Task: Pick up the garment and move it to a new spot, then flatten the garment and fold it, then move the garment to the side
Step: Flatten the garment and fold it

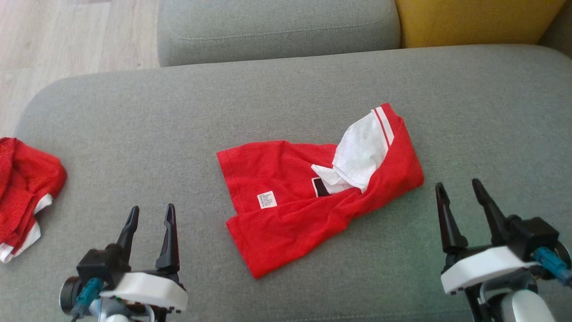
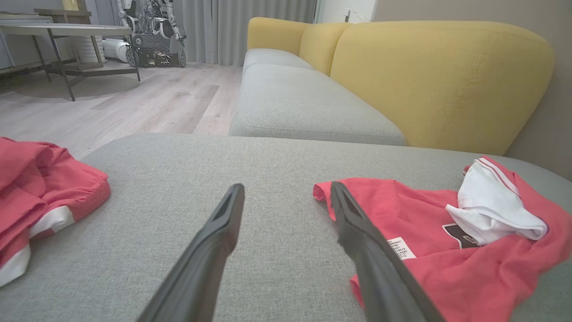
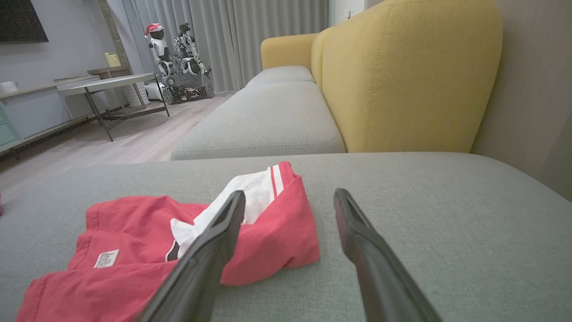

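The garment (image 1: 308, 197), red shorts with white lining turned out and white stripes, lies crumpled in the middle of the grey seat cushion (image 1: 178, 125). A small white label shows on it. It also appears in the left wrist view (image 2: 447, 241) and the right wrist view (image 3: 147, 241). My left gripper (image 1: 149, 212) stands open at the lower left, well left of the shorts, nothing between its fingers. My right gripper (image 1: 460, 188) stands open at the lower right, just right of the shorts' striped end, also empty.
A second red and white cloth (image 1: 24, 188) lies bunched at the cushion's left edge. Beyond are another grey seat (image 1: 277, 31) and a yellow backrest (image 1: 473, 20). Wooden floor (image 1: 67, 40) lies left, with a table (image 2: 67, 33) and parked robots (image 3: 178, 62) farther off.
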